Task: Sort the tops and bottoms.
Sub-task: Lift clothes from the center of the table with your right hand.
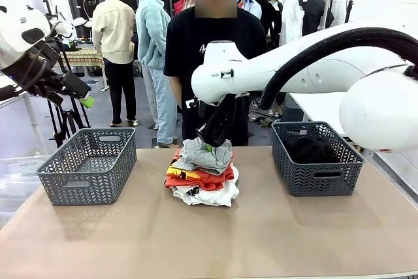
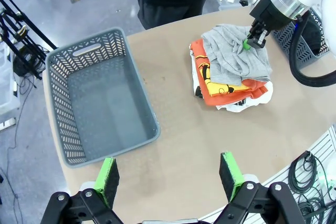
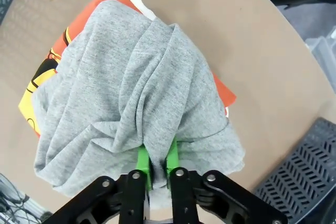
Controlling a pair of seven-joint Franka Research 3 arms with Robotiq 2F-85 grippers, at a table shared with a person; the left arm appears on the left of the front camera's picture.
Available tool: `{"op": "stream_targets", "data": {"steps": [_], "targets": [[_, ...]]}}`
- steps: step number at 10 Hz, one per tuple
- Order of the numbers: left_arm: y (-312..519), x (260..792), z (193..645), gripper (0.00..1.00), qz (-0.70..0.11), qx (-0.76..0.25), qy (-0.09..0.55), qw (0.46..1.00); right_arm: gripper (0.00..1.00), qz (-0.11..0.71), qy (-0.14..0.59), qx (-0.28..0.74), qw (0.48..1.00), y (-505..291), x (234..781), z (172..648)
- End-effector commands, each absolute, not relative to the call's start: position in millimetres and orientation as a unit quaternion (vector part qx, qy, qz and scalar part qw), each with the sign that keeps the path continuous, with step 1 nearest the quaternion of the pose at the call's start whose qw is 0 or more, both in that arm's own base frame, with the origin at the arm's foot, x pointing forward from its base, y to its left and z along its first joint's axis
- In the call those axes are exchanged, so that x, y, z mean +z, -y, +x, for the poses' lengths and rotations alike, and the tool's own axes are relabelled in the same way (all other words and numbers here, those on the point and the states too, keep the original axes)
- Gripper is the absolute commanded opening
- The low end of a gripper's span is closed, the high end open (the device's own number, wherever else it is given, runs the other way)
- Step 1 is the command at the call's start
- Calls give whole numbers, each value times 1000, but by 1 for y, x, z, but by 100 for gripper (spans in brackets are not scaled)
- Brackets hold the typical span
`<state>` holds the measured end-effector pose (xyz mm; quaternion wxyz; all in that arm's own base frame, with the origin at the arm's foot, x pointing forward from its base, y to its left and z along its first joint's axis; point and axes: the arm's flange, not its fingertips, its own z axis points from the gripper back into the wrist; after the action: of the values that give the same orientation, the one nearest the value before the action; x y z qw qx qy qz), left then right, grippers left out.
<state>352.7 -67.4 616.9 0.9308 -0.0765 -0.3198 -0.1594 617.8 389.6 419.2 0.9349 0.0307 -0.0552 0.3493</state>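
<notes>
Grey T-shirt (image 3: pixel 131 87) lies bunched atop the pile (image 2: pixel 231 86), a ridge pinched in the right gripper (image 3: pixel 157 162); left gripper (image 2: pixel 170 174) gapes open

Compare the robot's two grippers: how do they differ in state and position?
The left gripper is open, nothing between its pads; the right gripper is pinched on a fold of the grey T-shirt. The left one hangs high above the table, the right one is down on the clothes pile. Both have green pads.
</notes>
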Motion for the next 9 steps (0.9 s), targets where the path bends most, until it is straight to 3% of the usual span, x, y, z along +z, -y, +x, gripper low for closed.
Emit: {"op": "stream_targets", "data": {"steps": [1,5,6,9], "targets": [[66,615,351,100,-79,-157,319,931,0,49,42,345,936,-391,420,623],[66,615,351,100,-79,-157,319,931,0,108,84,364,921,-376,461,590],[66,615,351,100,-79,-157,319,931,0,54,57,344,936,-389,429,617],[66,615,351,100,-79,-157,319,931,0,54,57,344,936,-389,429,617]]}}
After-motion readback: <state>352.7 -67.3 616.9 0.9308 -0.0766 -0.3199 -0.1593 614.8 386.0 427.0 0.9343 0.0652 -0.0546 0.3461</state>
